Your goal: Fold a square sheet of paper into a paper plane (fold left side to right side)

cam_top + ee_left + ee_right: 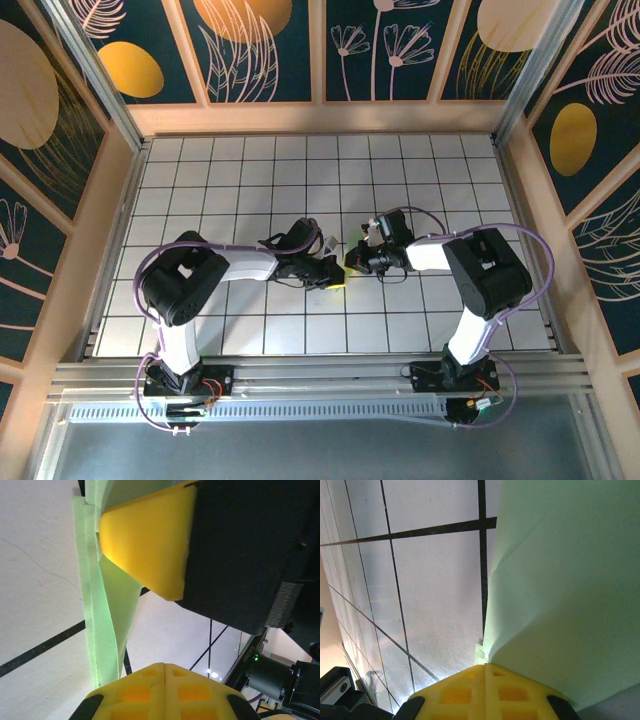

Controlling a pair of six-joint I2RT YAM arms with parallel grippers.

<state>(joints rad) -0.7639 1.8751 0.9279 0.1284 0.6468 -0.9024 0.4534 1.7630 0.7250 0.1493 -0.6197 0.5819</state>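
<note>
Right wrist view: the right gripper pinches the paper at its tips; the closed left gripper sits just beside it.

Setting: robot test cell, lab-type. I am bolted to an aluminium rail. White gridded table; printed floral wall panels.

green paper cut off top and right at right wrist, shape unclear overhead
</note>
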